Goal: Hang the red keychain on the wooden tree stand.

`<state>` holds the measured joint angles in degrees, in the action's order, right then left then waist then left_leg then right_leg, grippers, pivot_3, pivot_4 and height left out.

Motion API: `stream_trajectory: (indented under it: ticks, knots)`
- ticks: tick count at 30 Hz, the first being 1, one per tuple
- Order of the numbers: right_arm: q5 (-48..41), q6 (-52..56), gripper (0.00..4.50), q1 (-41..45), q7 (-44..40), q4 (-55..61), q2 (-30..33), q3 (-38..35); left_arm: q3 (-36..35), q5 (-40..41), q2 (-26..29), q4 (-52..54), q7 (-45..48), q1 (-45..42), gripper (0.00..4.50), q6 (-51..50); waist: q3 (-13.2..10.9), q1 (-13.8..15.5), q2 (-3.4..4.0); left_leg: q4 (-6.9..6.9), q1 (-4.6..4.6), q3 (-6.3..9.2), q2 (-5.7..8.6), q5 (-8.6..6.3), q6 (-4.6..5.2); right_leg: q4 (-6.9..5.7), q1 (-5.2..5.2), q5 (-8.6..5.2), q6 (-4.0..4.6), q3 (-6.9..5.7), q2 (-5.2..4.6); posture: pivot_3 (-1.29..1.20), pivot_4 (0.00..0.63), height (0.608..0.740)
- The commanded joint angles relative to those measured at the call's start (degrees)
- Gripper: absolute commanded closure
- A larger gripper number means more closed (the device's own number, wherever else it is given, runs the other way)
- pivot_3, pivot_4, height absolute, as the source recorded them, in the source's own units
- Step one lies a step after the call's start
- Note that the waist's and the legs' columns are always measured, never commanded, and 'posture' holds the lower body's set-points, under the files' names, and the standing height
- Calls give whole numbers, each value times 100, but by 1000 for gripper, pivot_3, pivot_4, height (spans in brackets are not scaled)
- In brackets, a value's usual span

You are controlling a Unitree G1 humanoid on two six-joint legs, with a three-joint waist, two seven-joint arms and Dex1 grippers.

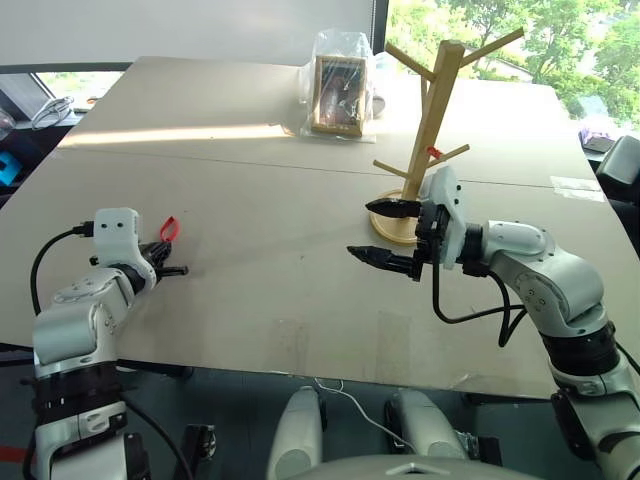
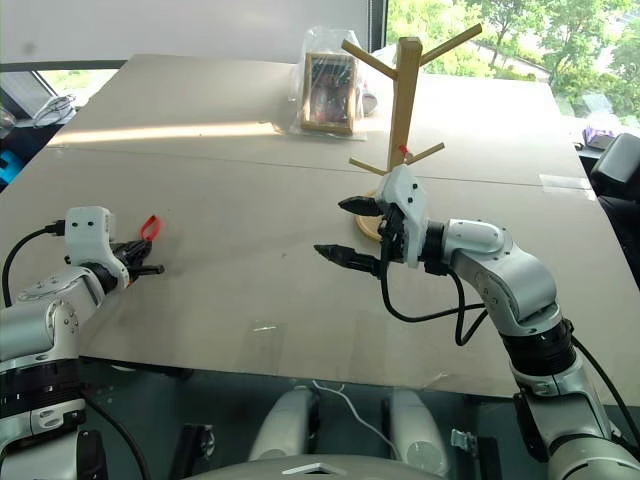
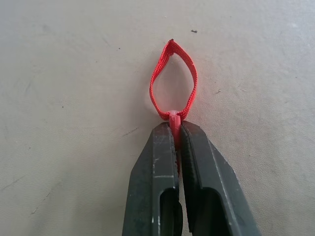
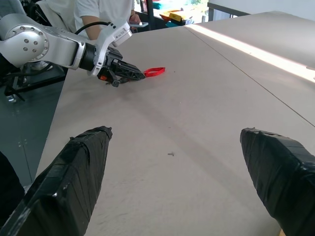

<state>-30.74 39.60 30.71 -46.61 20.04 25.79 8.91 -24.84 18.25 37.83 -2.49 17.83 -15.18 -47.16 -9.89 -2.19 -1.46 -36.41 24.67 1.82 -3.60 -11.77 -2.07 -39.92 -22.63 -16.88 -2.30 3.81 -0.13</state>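
Observation:
The red keychain [image 3: 194,81] is a small bright-red strap loop lying on the pale table near its left edge, also seen at the keychain [image 1: 168,227]. My left gripper [image 3: 174,125] is shut on the knotted end of the keychain, and the loop sticks out past the black fingertips. The wooden tree stand [image 1: 440,110] stands upright at the right of the table on its round base. My right gripper [image 1: 362,230] hovers open just in front of that base, pointing left toward the left gripper [image 4: 140,75], with nothing between its fingers.
A plastic-wrapped wooden picture frame [image 1: 340,90] stands behind and left of the stand. A tiny red bit [image 1: 432,152] sits on a lower peg. The table [image 1: 270,200] stretches bare between both grippers. A person in white [image 4: 98,10] is beyond the table's left edge.

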Motion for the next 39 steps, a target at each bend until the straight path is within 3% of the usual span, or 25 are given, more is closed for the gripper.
stream_trajectory:
  ticks: [1, 7, 10, 14, 16, 21, 27, 39]
  knots:
    - [-68, -106, 0, 30, 26, 190, 49, -204, -1, 81, 2, 167, 143, 48, 4465, 55, 0, 0, 0, 0, 0, 0, 0, 0, 0, 0, 0, 0, 0, 0, 0, 0, 150, 740]
    - [-455, 158, 0, -374, 294, 986, 293, -745, 419, 347, -104, 1479, 690, -138, 4465, 701, -4, 115, -7, -1, 14, 3, 1, 0, -1, 8, -1, 0, 0, -5, -4, 0, 150, 740]
    - [-863, 505, 0, -550, 766, 1503, 346, -1248, 1038, 35, 16, 2053, 1031, -128, 4465, 1342, -4, 114, -6, 0, 10, 1, 1, 0, -1, 7, -2, 0, 0, -1, -3, 0, 150, 740]
    - [-1141, 818, 0, -817, 1461, 2140, 452, -1824, 1584, 46, -178, 2673, 1236, -441, 4465, 1866, -4, 131, -5, 1, 5, -4, 1, 0, 0, 5, -1, 0, 0, 5, -2, 0, 150, 740]
    - [-1055, 870, 0, -1337, 1758, 2622, 596, -2059, 2095, -118, -362, 2841, 1368, -865, 4465, 2296, -4, 185, -6, 1, 10, -2, 1, 0, 0, 8, -1, 0, 0, 3, -1, 0, 150, 740]
    - [-1043, 894, 0, -1915, 2388, 3151, 699, -2471, 2860, -668, -910, 2325, 1401, -1797, 4465, 3318, -3, 129, -6, -4, 10, -6, 7, 0, 1, 10, 2, 0, -1, 11, -2, 0, 150, 740]
    - [-1260, 970, 0, -2005, 2919, 3489, 774, -2743, 3515, -1197, -1266, 1584, 1813, -2147, 4465, 4587, 0, 17, 1, -2, 2, 0, 7, 0, 1, 4, 2, 0, -1, 14, 8, 0, 150, 740]
    - [-1821, 1026, 0, -2395, 3747, 3996, 976, -2961, 3953, -1866, -1680, 313, 2080, -2498, 4465, 6045, 0, 12, 1, -4, 6, -2, 7, 0, 2, 7, 3, 0, -1, 14, 6, 0, 150, 740]
